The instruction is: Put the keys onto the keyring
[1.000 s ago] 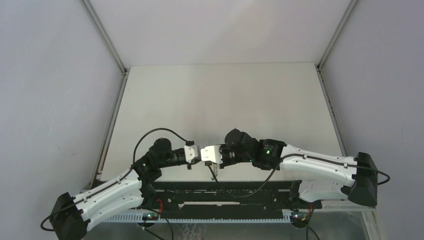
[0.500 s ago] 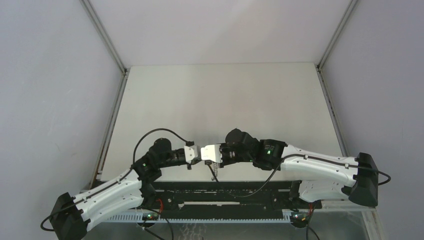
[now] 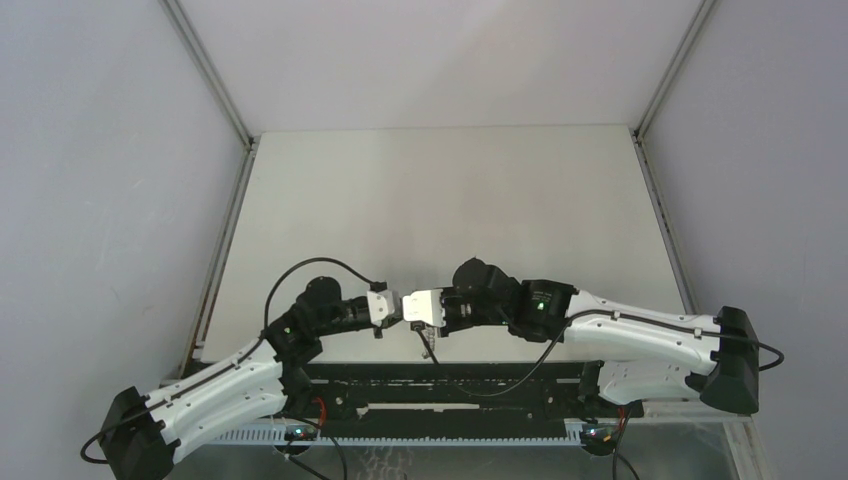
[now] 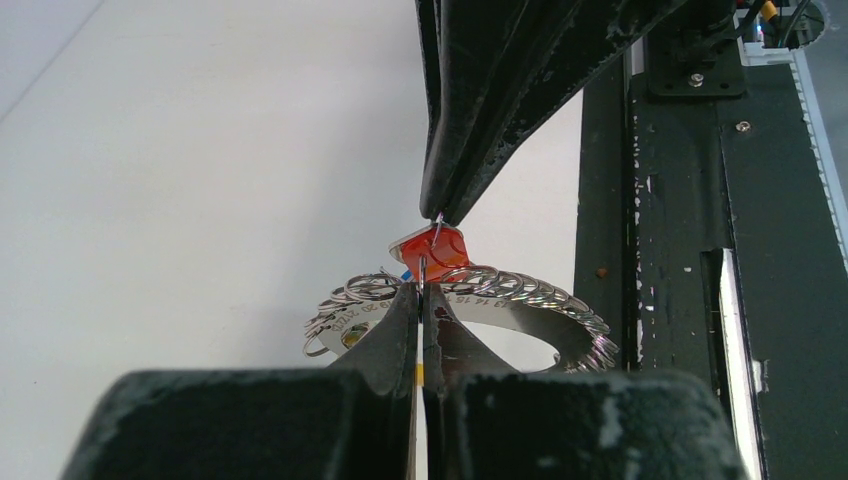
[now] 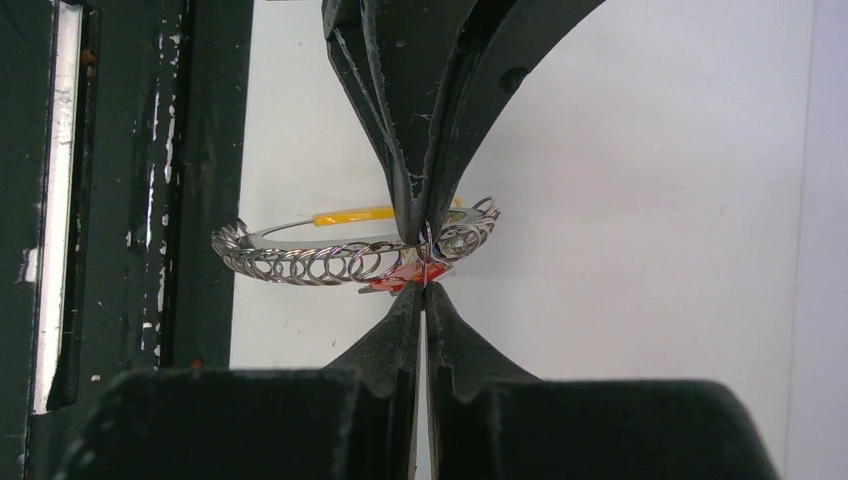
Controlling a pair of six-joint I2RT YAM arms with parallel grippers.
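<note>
My two grippers meet tip to tip well above the table, near its near edge. The left gripper (image 3: 398, 311) (image 4: 422, 287) is shut on a thin small ring of the keyring (image 4: 500, 305) (image 5: 320, 262), a flat metal ring edged with several small wire rings. The right gripper (image 3: 410, 311) (image 5: 424, 288) is shut on the red key (image 4: 434, 252) (image 5: 398, 279), pinching it at its edge right against that small ring. A yellow key (image 5: 350, 215) lies along the keyring's far side. A speck of blue (image 4: 407, 273) shows beside the red key.
The black base rail (image 3: 450, 375) (image 4: 680, 250) runs along the near edge just behind the grippers. Grey enclosure walls (image 3: 110, 200) stand left and right of the white table (image 3: 440, 210).
The right arm has shifted very slightly. Both grippers stay shut and tip to tip.
</note>
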